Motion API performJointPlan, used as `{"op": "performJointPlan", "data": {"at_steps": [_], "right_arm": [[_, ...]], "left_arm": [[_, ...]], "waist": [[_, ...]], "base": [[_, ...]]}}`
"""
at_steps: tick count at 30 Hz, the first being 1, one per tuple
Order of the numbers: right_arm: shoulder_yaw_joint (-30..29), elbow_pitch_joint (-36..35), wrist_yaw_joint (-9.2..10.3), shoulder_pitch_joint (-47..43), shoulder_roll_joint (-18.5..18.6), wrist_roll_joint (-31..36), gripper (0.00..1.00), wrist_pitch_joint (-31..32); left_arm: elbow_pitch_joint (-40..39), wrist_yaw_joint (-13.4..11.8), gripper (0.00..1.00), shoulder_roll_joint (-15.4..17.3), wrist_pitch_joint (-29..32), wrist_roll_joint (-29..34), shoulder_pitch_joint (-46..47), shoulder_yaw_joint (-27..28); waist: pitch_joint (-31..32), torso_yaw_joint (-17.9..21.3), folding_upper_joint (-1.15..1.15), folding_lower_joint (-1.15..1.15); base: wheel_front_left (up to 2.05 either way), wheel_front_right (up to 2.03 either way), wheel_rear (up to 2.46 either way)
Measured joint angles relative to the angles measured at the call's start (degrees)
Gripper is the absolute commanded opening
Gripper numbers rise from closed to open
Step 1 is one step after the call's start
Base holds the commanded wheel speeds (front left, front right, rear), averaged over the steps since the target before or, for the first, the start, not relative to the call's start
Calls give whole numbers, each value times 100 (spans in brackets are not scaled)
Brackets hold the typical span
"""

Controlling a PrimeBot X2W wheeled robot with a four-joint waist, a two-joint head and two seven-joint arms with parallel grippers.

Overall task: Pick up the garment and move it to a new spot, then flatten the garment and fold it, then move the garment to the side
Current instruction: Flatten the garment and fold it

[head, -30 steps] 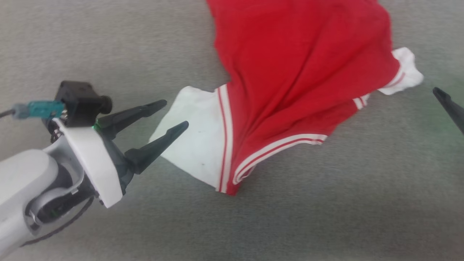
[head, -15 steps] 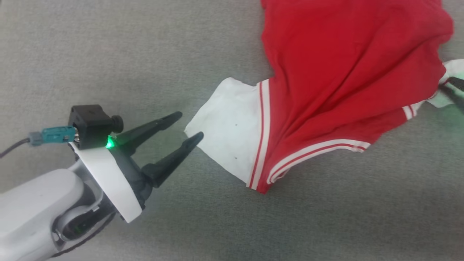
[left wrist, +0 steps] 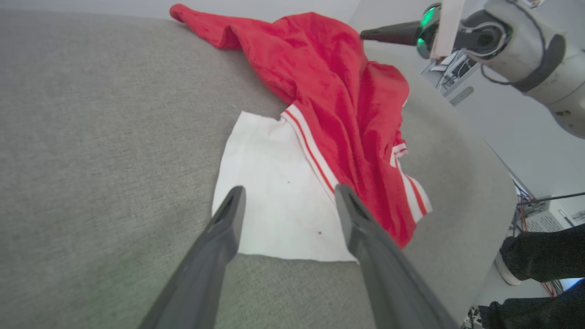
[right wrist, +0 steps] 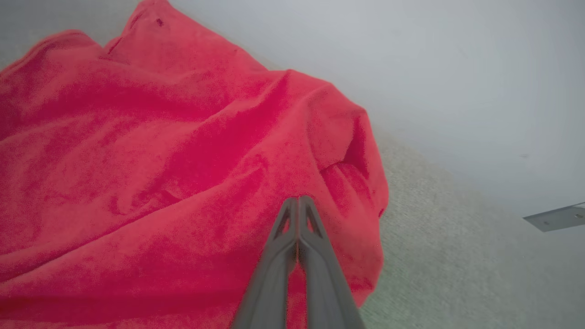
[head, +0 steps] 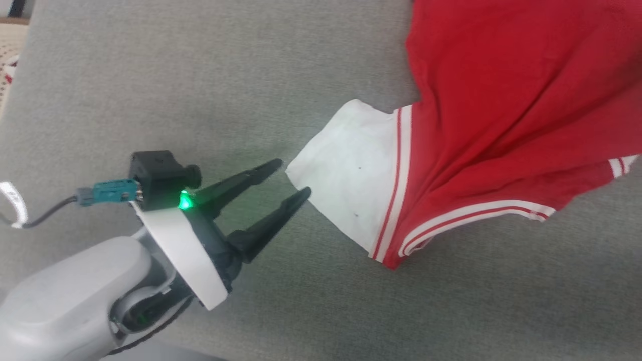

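Red sports jersey with white sleeves (head: 501,100) lies crumpled on the grey fabric surface (head: 175,75). The left gripper (head: 292,176) is held, jaws spread, at a sleeve's edge; the right gripper (right wrist: 299,201) is seen with jaws pressed together against red cloth. Both sleeve layers should be taken inside before closing.

garment (head: 501,100): soft matt cloth | grey surface (head: 200,75): coarse woven fabric
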State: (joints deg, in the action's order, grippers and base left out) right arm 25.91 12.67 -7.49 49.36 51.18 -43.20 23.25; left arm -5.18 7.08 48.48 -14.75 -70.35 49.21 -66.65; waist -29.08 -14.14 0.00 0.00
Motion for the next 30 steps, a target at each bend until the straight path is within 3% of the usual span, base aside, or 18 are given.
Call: {"op": "performJointPlan", "data": {"at_steps": [6,8,9,10,11,18,21,26,30], "right_arm": [[392,-36,0,404,8,10,3,147],[544,-133,0,400,178,-76,25,191],[622,-225,0,388,287,-169,43,211],[689,-344,0,360,399,-325,76,294],[777,-492,0,306,525,-494,100,393],[987,-1366,1,-330,1788,-1915,100,1472],[1013,-1634,0,-547,2100,-2346,100,1840],[1036,-1900,0,-604,2208,-2415,100,2065],[1139,-1905,0,-454,1931,-1970,100,2043]], "left_arm": [[133,24,100,-205,-7,38,-113,37],[152,25,100,-218,-8,49,-193,79],[165,25,100,-220,-8,54,-234,112],[165,26,100,-214,-9,54,-277,156],[164,25,100,-208,-23,54,-321,215],[49,31,100,-245,-23,174,-485,386],[31,32,100,-286,-23,188,-546,401],[-9,32,100,-428,-23,227,-558,399],[5,32,100,-583,-23,231,-557,378]], "waist": [[-49,-189,0,0],[-24,-158,0,0],[-7,-133,0,0],[11,-103,0,0],[30,-71,0,0],[131,188,0,0],[125,246,0,0],[6,208,0,0],[-152,67,0,0]], "base": [[0,0,0],[0,0,0],[0,0,0],[0,0,0],[0,0,0],[0,0,0],[0,0,0],[0,0,0],[0,0,0]]}}
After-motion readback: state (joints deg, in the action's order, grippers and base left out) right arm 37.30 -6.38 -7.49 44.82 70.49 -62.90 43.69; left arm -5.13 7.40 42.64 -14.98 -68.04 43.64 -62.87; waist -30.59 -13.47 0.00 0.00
